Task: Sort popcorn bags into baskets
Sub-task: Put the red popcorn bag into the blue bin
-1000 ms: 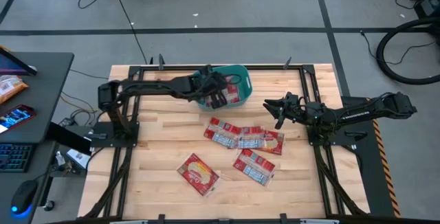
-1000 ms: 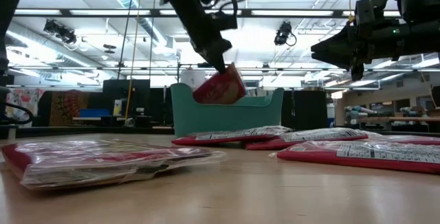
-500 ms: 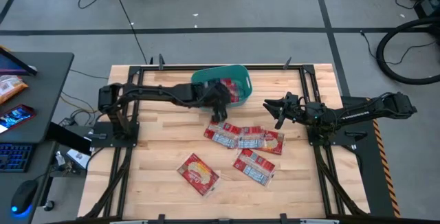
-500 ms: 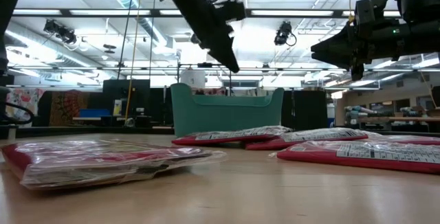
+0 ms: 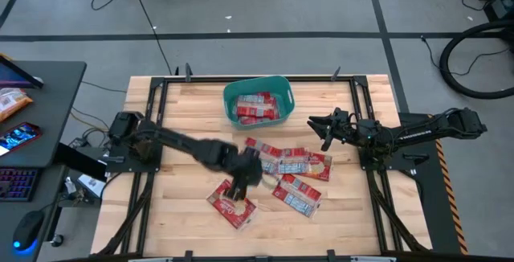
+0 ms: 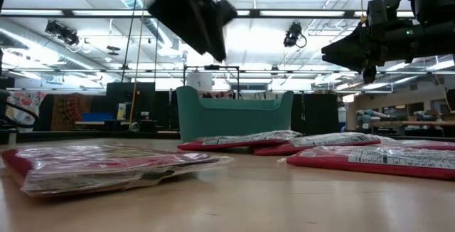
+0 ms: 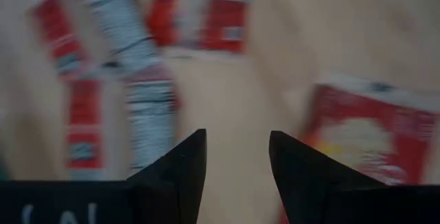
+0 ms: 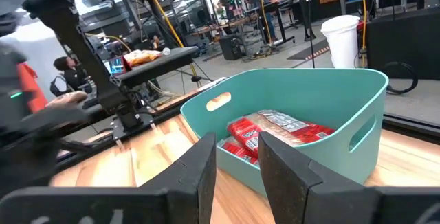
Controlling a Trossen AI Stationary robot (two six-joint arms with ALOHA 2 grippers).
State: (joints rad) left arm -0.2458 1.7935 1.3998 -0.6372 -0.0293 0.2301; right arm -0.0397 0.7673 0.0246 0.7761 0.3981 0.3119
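One popcorn bag [image 5: 231,202] just below open left pincer [image 5: 243,178], above table

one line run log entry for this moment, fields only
left end effector: open, empty, above loose popcorn bags | right end effector: open, idle beside basket | basket: holds bags | table: bags remain

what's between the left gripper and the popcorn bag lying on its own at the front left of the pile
Nothing visible. The left gripper hangs open just above that lone popcorn bag, with only bare table around. The other bags lie off to its right, out of the way.
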